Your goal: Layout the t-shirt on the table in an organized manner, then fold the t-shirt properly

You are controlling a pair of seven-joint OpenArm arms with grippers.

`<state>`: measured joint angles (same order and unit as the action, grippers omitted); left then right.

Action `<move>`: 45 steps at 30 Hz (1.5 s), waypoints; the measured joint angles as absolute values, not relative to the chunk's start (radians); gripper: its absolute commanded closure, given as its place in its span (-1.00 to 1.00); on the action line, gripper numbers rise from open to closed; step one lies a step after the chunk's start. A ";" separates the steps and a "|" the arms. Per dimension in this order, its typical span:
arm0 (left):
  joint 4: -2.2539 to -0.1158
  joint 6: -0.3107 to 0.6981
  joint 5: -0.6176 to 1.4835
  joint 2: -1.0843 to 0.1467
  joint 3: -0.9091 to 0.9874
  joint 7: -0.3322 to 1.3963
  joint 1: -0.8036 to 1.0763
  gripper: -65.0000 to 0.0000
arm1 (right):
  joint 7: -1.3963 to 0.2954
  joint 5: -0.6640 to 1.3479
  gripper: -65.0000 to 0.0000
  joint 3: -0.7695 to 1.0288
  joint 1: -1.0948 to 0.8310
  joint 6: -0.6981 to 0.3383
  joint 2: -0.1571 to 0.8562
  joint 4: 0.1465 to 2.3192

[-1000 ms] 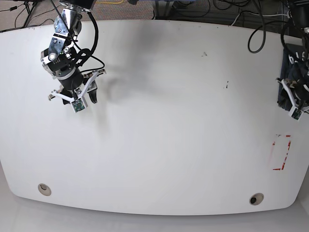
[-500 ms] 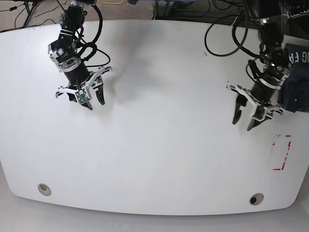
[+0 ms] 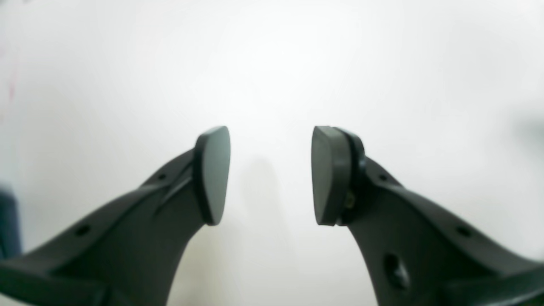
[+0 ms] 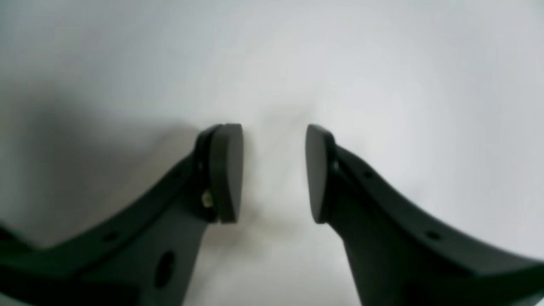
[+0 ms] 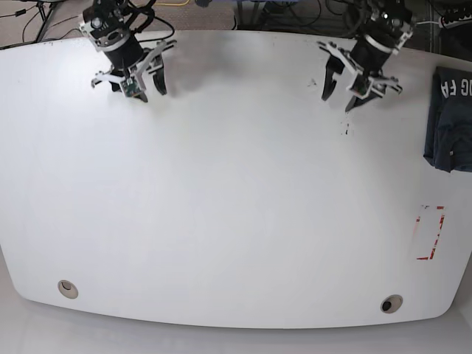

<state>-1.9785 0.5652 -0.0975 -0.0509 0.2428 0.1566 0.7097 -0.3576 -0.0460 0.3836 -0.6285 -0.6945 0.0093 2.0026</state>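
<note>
Item: t-shirt (image 5: 450, 118), folded at the table's (image 5: 236, 221) far-right edge, apparently partly overhanging. Left gripper (image 5: 341, 90) and right gripper (image 5: 150, 82): each part-open, empty, near the far edge. Step: withdraw the arms; the shirt is already folded and set aside. Room: broad bare tabletop; red-outlined mark (image 5: 429, 232) nearby.

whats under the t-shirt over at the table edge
The t-shirt lies folded on the white table at its edge, partly cut off by the frame. Whatever is beneath the fabric is covered; only bare tabletop shows beside it.
</note>
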 measured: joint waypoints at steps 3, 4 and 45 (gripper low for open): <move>-1.987 0.566 -0.101 -0.050 0.243 0.168 0.844 0.12 | -0.364 -0.017 0.27 0.379 -0.719 -0.688 0.010 2.028; -1.987 0.566 -0.102 -0.050 0.243 0.169 0.882 0.12 | -0.365 -0.012 0.27 0.380 -0.744 -0.689 0.010 2.027; -0.773 0.484 -0.024 -0.118 0.218 0.152 0.497 0.12 | -0.148 -0.131 0.27 0.289 -0.586 -0.598 0.060 0.946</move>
